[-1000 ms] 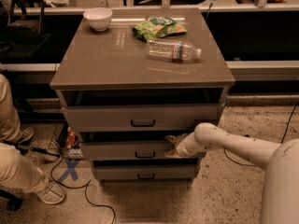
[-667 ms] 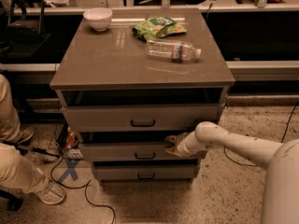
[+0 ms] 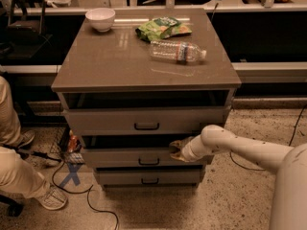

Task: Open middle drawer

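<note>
End effector [image 3: 176, 151] at middle drawer [image 3: 115, 157] top edge; bottle [image 3: 177, 51], bowl [image 3: 100, 19] on countertop [image 3: 115, 63].

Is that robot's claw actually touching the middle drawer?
Touching. The camera view shows the gripper lying over the top right edge of the middle drawer front, with no gap between them.

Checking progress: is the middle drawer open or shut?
Partly open: a dark gap shows above the front of the middle drawer. The hand is at its top edge, right of the handle.
</note>
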Action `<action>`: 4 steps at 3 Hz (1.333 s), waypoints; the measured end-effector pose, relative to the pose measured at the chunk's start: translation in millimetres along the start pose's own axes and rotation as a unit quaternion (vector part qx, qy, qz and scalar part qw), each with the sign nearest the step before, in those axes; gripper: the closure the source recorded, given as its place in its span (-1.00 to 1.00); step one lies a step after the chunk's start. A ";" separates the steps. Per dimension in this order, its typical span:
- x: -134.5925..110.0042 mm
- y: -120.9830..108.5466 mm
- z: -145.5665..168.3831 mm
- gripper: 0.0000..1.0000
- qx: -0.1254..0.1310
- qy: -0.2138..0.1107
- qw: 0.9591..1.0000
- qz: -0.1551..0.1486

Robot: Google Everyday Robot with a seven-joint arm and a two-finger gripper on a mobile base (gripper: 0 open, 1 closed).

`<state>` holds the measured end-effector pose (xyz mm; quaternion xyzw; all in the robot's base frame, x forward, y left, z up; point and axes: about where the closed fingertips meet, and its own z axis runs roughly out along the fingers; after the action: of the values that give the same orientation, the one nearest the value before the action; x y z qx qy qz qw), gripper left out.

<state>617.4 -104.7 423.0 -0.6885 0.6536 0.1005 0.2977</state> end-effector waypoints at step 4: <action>-1.1 -0.5 -1.5 -0.68 0.000 0.000 1.000 0.000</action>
<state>617.4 -104.7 424.9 -0.6886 0.6536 0.1006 0.2977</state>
